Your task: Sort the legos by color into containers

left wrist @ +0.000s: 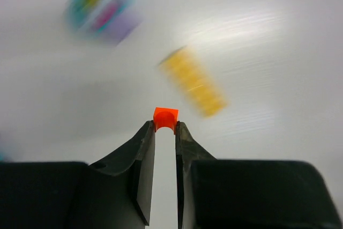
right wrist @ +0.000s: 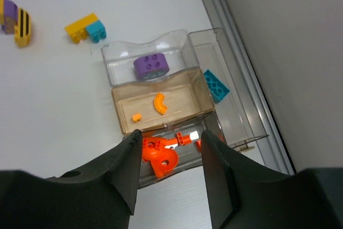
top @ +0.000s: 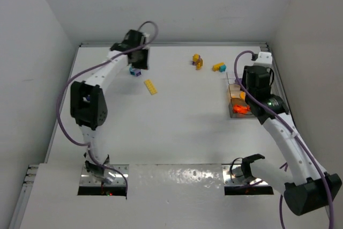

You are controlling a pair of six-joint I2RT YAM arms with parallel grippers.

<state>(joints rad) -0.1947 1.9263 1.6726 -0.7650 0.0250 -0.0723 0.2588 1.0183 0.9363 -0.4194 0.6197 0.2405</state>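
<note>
My left gripper [left wrist: 165, 127] is shut on a tiny orange lego [left wrist: 165, 118] pinched at its fingertips, above the table left of centre. Blurred beyond it lie a flat yellow lego [left wrist: 194, 81] [top: 151, 87] and a teal-purple clump [left wrist: 102, 8] [top: 134, 70]. My right gripper [right wrist: 171, 138] [top: 242, 96] hangs open over the containers [right wrist: 236, 116] [top: 232, 110], above the compartment of orange legos [right wrist: 161, 156]. Other compartments hold a purple brick [right wrist: 151, 67], a teal brick [right wrist: 216, 85] and a curved orange piece [right wrist: 159, 103].
A yellow-teal clump [right wrist: 86, 28] [top: 218, 67] and a purple-yellow clump [right wrist: 16, 21] [top: 197, 60] lie on the table left of the containers. The table's raised right edge [right wrist: 252, 84] runs close beside the box.
</note>
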